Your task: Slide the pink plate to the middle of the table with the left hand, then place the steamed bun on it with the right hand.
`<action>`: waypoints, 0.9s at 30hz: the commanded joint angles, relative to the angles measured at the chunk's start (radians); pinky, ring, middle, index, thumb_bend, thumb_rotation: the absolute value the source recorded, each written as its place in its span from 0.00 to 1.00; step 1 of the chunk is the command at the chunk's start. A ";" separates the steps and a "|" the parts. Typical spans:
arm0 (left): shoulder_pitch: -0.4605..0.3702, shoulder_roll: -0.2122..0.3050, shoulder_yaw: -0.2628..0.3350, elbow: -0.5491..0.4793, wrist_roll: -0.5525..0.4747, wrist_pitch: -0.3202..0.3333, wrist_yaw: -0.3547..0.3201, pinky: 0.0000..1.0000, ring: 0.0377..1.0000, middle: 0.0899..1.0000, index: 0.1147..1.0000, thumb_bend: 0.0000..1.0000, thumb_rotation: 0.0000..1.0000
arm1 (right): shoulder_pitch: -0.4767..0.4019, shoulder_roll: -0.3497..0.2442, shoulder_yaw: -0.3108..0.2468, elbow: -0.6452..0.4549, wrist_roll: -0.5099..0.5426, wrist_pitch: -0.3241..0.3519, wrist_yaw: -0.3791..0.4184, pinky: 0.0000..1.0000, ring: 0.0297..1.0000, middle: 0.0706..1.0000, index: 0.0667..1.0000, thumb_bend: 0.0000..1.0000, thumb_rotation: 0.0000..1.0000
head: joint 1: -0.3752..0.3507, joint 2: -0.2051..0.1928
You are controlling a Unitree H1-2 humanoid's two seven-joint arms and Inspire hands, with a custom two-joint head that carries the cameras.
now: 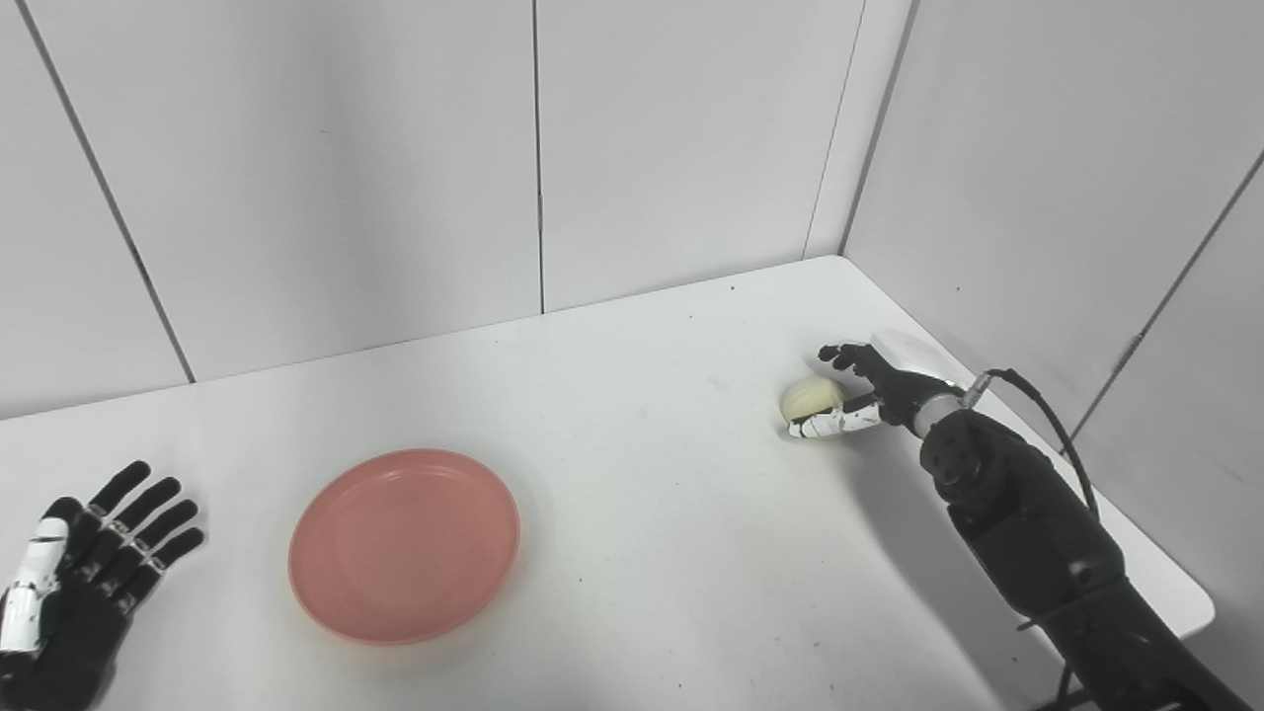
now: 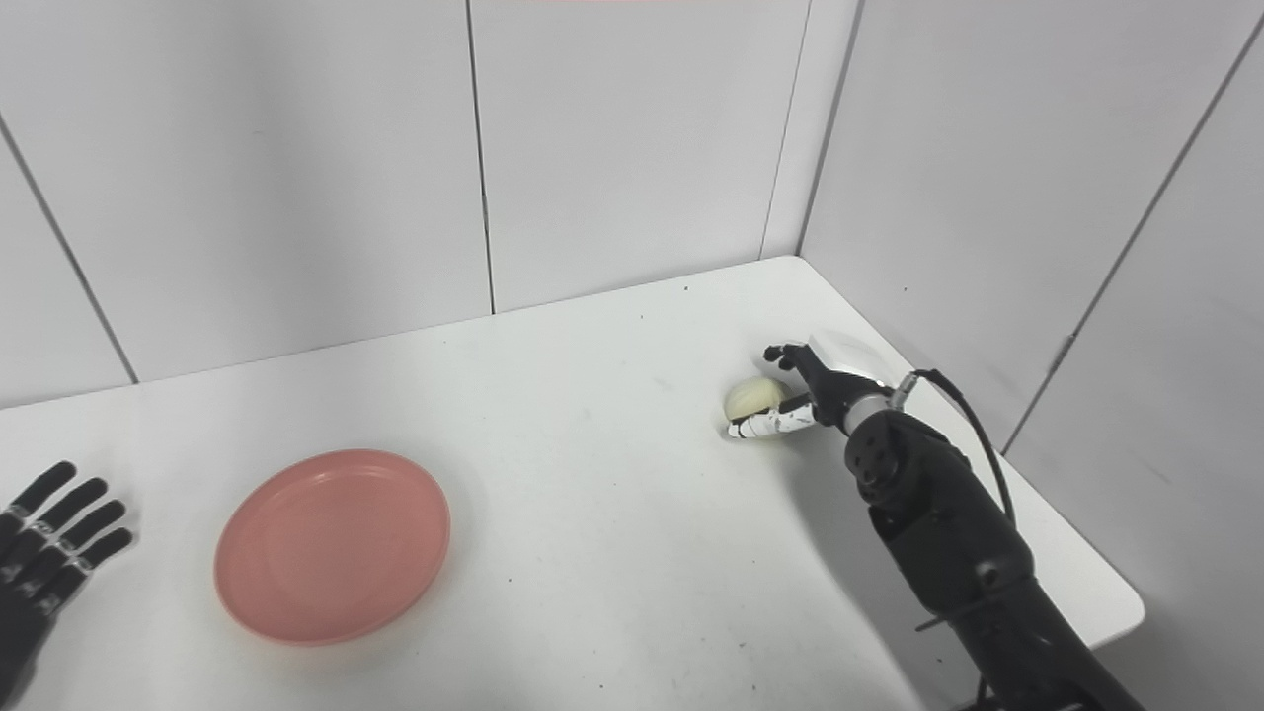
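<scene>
The pink plate [image 1: 404,544] lies flat on the white table [image 1: 642,513], left of the middle. My left hand [image 1: 84,583] rests at the near left corner, palm up and open, a short way left of the plate and not touching it. The pale steamed bun [image 1: 812,398] sits on the table at the far right. My right hand [image 1: 869,390] cups it from the right: the thumb lies along the bun's near side, while the fingers [image 1: 841,355] curl just behind it with a small gap. The bun is not lifted.
Grey wall panels stand close behind the table and along its right edge, meeting in a corner [image 1: 839,255] just beyond the bun. A black cable [image 1: 1047,415] loops off the right forearm. Bare tabletop lies between plate and bun.
</scene>
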 commanded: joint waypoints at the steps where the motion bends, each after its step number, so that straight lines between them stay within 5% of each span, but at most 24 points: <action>1: 0.053 0.014 -0.006 0.012 0.022 0.069 0.027 0.78 0.81 0.83 0.82 0.53 0.81 | -0.046 -0.030 -0.029 -0.018 -0.016 0.007 0.002 0.75 0.84 0.83 0.81 0.96 0.45 | 0.004 0.004; 4: 0.057 0.011 -0.005 -0.002 0.019 0.079 0.033 0.81 0.83 0.84 0.84 0.52 0.82 | -0.054 -0.022 -0.038 -0.006 -0.026 0.007 0.024 0.65 0.71 0.73 0.80 0.94 0.41 | 0.004 0.006; 15: 0.060 0.012 -0.006 -0.028 0.017 0.091 0.036 0.83 0.84 0.86 0.85 0.50 0.85 | -0.059 -0.021 -0.015 -0.006 -0.046 0.007 0.036 0.72 0.70 0.69 0.77 0.92 0.39 | 0.005 0.012; 18: 0.063 0.012 -0.007 -0.041 0.017 0.101 0.039 0.83 0.85 0.86 0.85 0.50 0.85 | -0.058 -0.012 -0.025 0.018 -0.012 -0.040 -0.033 0.69 0.67 0.67 0.73 0.88 0.27 | 0.004 0.015; 19: 0.063 0.012 -0.007 -0.043 0.016 0.103 0.038 0.84 0.85 0.86 0.86 0.49 0.86 | -0.057 -0.007 -0.035 0.032 0.006 -0.069 -0.061 0.60 0.60 0.61 0.57 0.67 0.19 | 0.004 0.015; 20: 0.063 0.013 -0.008 -0.044 0.016 0.103 0.037 0.84 0.85 0.86 0.86 0.49 0.86 | -0.057 -0.004 -0.041 0.044 0.021 -0.089 -0.084 0.57 0.58 0.60 0.51 0.59 0.16 | 0.004 0.015; 23: 0.062 0.014 -0.010 -0.042 0.018 0.098 0.033 0.86 0.86 0.88 0.87 0.50 0.86 | -0.065 -0.005 -0.038 0.062 0.040 -0.098 -0.115 0.47 0.49 0.47 0.46 0.53 0.02 | 0.002 0.016; 27: 0.061 0.014 -0.010 -0.045 0.018 0.106 0.038 0.86 0.87 0.88 0.88 0.49 0.87 | -0.071 -0.014 -0.023 0.073 0.058 -0.092 -0.115 0.43 0.46 0.43 0.47 0.53 0.00 | 0.001 0.016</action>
